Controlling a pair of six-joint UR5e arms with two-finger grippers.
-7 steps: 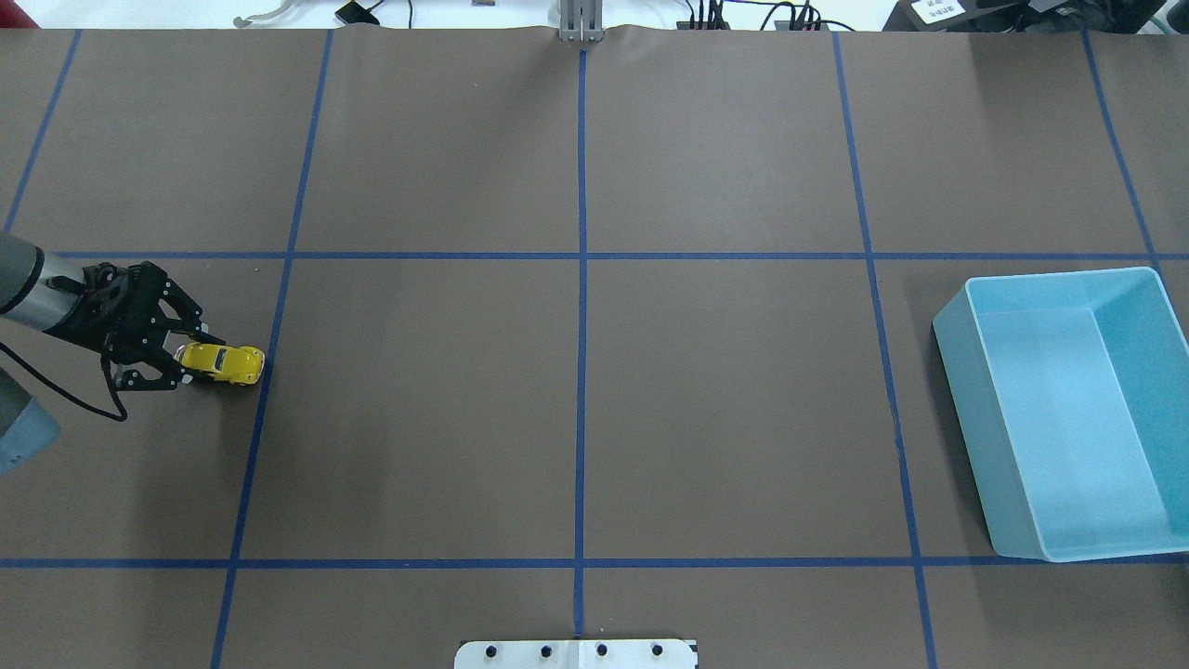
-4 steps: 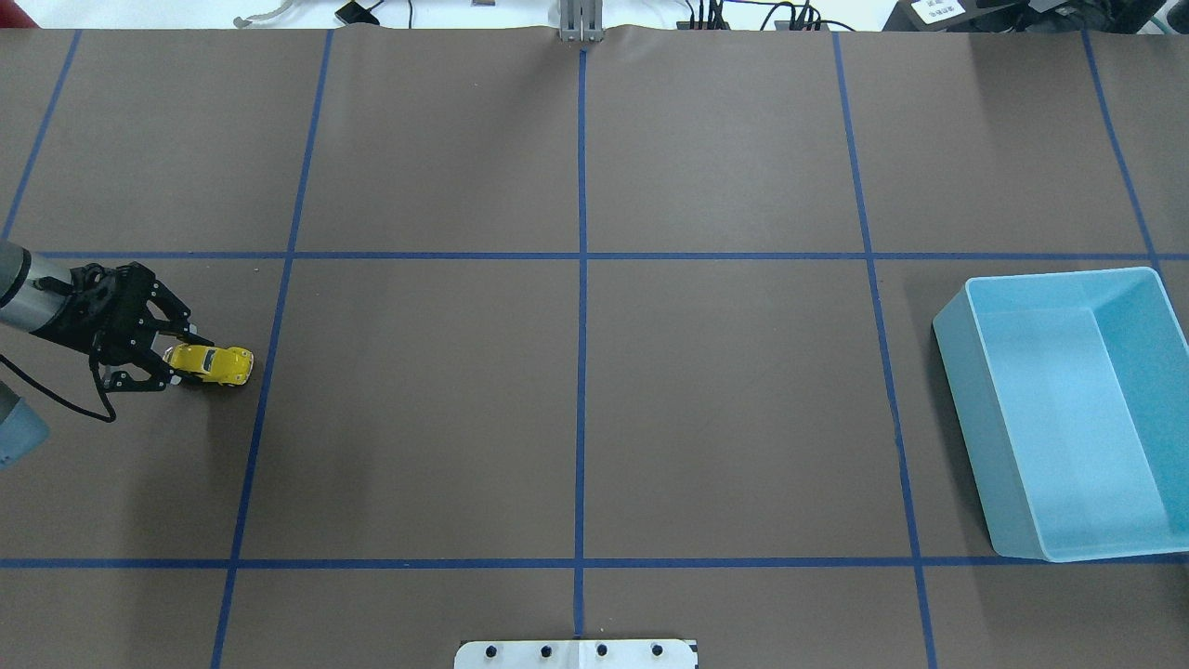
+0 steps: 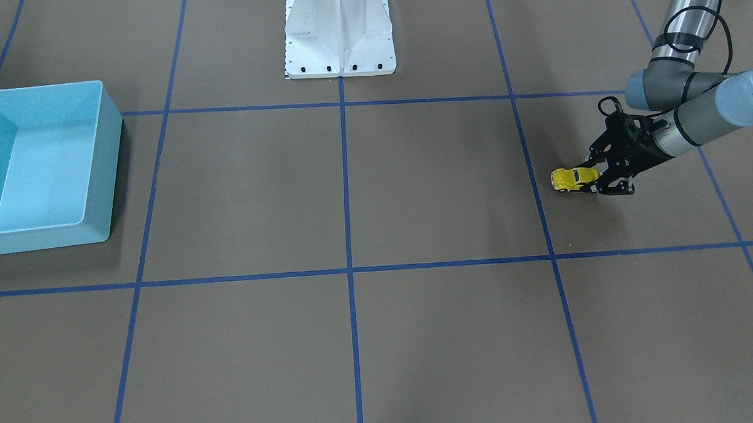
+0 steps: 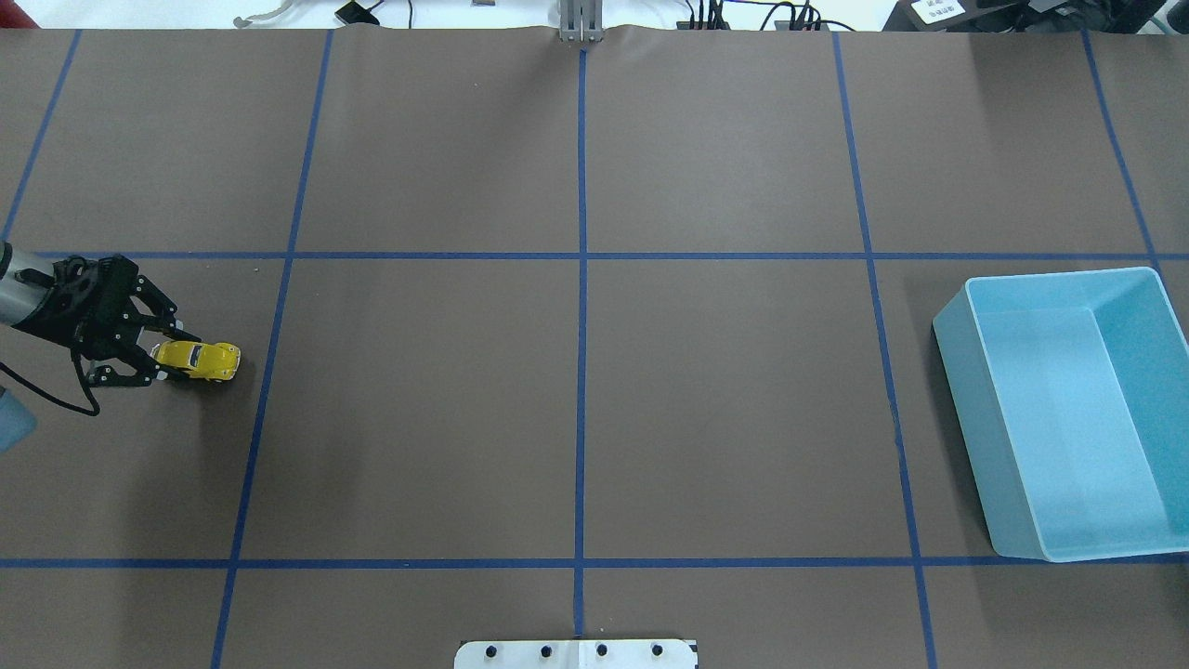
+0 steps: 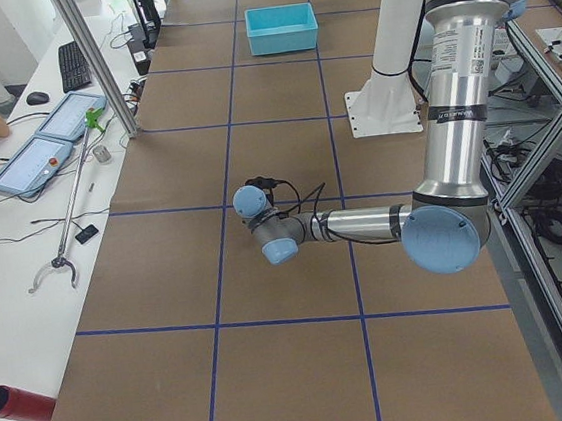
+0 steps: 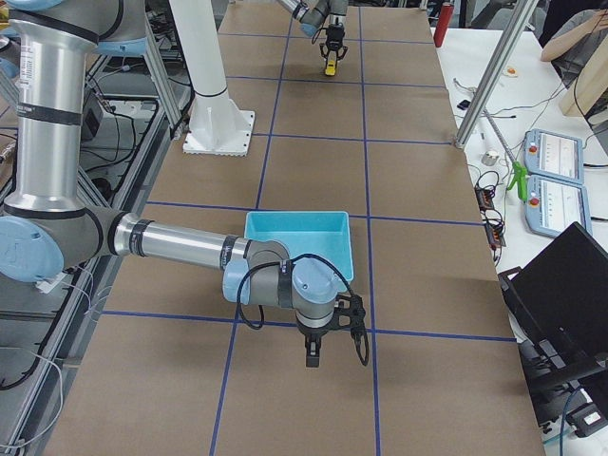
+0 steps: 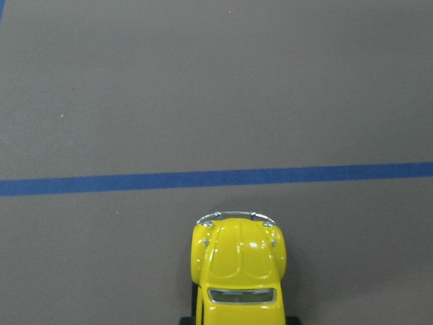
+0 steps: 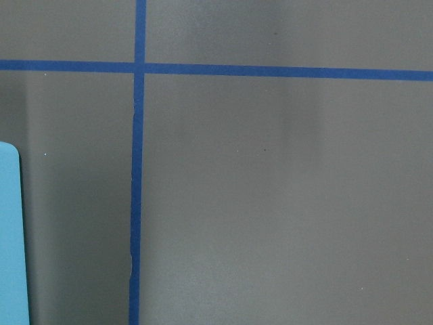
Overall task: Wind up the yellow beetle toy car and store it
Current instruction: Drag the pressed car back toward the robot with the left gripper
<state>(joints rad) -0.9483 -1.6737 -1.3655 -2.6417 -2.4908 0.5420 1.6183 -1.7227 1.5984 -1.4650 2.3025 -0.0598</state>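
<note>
The yellow beetle toy car [image 4: 200, 360] is small and bright, at the left end of the table, nose toward the centre. My left gripper [image 4: 170, 359] is shut on its rear, reaching in low from the left edge. The front-facing view shows the car [image 3: 572, 178] sticking out of the gripper [image 3: 594, 180], at or just above the table surface. In the left wrist view the car's hood [image 7: 238, 261] points at a blue tape line [image 7: 216, 179]. My right gripper [image 6: 313, 355] hangs beside the bin, seen only from the right side, so I cannot tell its state.
A light blue bin [image 4: 961, 427] stands empty at the table's right end, far from the car; its edge [image 8: 10, 237] shows in the right wrist view. Blue tape lines [image 4: 581, 307] grid the brown table. The white robot base [image 3: 339, 50] is at mid-table.
My left gripper has pulled the car steadily leftward, toward the table's left edge, keeping hold of it. The bin has not moved.
</note>
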